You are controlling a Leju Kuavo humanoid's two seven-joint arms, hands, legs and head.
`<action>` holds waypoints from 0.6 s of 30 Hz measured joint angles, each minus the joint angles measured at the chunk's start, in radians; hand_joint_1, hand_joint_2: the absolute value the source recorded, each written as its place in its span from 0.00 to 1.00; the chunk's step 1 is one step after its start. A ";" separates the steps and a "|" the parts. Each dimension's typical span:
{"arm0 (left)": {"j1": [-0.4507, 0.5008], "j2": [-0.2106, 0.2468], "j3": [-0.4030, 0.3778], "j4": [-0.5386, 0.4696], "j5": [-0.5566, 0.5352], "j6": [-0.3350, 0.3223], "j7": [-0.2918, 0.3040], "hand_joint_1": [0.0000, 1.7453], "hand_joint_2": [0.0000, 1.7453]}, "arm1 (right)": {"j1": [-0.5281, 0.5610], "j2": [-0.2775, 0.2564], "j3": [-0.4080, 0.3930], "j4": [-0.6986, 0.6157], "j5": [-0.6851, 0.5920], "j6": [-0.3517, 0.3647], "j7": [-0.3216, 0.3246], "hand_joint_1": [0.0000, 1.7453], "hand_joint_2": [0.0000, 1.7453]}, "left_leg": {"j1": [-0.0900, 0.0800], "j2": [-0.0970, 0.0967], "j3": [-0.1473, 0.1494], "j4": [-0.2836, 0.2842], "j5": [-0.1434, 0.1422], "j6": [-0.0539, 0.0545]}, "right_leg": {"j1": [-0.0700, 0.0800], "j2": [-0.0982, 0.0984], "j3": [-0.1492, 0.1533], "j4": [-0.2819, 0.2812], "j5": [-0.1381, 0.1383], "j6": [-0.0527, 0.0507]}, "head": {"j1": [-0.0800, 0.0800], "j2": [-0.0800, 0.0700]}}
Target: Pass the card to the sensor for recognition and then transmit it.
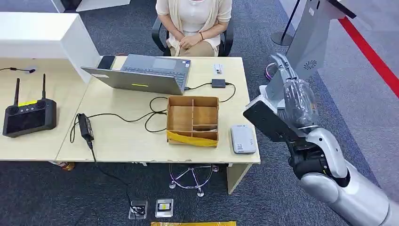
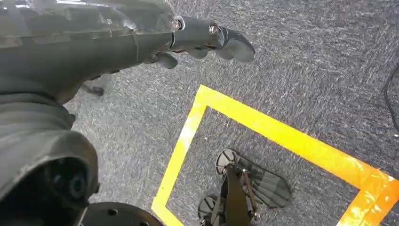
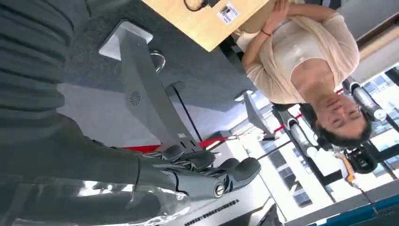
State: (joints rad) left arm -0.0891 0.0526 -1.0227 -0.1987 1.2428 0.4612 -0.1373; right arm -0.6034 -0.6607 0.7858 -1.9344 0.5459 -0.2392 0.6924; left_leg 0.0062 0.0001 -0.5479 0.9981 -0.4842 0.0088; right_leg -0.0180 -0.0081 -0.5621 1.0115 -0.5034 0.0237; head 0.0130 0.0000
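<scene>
- As I look down from the head camera, I see a long, light wooden table (image 1: pixel 122 141) standing on dark grey carpet (image 1: pixel 47 188), which looks rough and fuzzy.
- A person in a pale top (image 1: pixel 194 19) sits on a black chair at the far side of the table.
- A red stripe (image 1: pixel 371 56) runs along the floor on the right. Next to it stands a tall, smooth grey metal stand (image 1: pixel 310 37).
- In the left wrist camera, bright yellow tape (image 2: pixel 282 134) makes a corner on the carpet.
- The small white card (image 1: pixel 218 68) lies flat near the far edge of the table, close to the person. Its long side points from me toward the person. The print on it is too small for me to read.
- The flat grey-white sensor pad with rounded corners (image 1: pixel 243 139) lies near the front right corner of the table. It is just beside the shallow brown wooden box with little compartments (image 1: pixel 193 120) and well apart from the card.
- An open grey laptop (image 1: pixel 143 73) sits behind the box.
- A black controller with two thin antennas (image 1: pixel 29 115) rests far to the left.
- My right hand (image 1: pixel 289 92), under a shiny clear cover, is up in the air past the table's right end. Its fingers are stretched out and it holds nothing.
- My left hand (image 2: pixel 141 37) hangs over the carpet, its dark fingers out straight, holding nothing.
</scene>
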 joint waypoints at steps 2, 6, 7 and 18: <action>0.000 0.000 0.000 0.000 0.000 0.000 0.000 0.00 0.00 | 0.000 -0.007 0.007 -0.008 -0.006 -0.003 -0.005 0.00 1.00 | 0.000 0.000 0.000 0.000 0.000 0.000 | 0.000 0.000 0.000 0.000 0.000 0.000 | 0.000 0.000; -0.001 0.000 0.000 0.000 0.001 0.000 -0.003 0.00 0.00 | 0.000 -0.011 0.019 -0.018 -0.004 0.001 -0.018 0.00 1.00 | 0.000 0.000 0.000 0.000 0.000 0.000 | 0.001 0.000 0.000 0.000 0.000 0.000 | 0.000 0.000; -0.002 0.000 0.000 0.000 0.002 0.000 -0.004 0.00 0.00 | 0.000 -0.011 0.025 -0.019 -0.004 0.005 -0.023 0.00 1.00 | 0.001 0.000 0.000 0.000 0.000 0.000 | 0.001 0.000 0.000 0.000 0.000 0.000 | 0.000 0.000; -0.006 -0.003 0.000 0.000 -0.002 0.001 -0.008 0.00 0.00 | 0.033 0.030 0.086 -0.016 0.017 0.064 -0.064 0.00 1.00 | 0.001 0.000 -0.001 0.000 0.000 0.000 | 0.001 0.000 0.000 0.000 0.000 0.000 | 0.000 0.000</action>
State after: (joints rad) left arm -0.0949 0.0496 -1.0227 -0.1987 1.2409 0.4620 -0.1450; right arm -0.5703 -0.6309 0.8721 -1.9501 0.5627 -0.1755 0.6283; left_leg 0.0069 0.0002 -0.5487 0.9977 -0.4843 0.0087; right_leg -0.0172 -0.0083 -0.5622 1.0117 -0.5036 0.0234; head 0.0130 0.0000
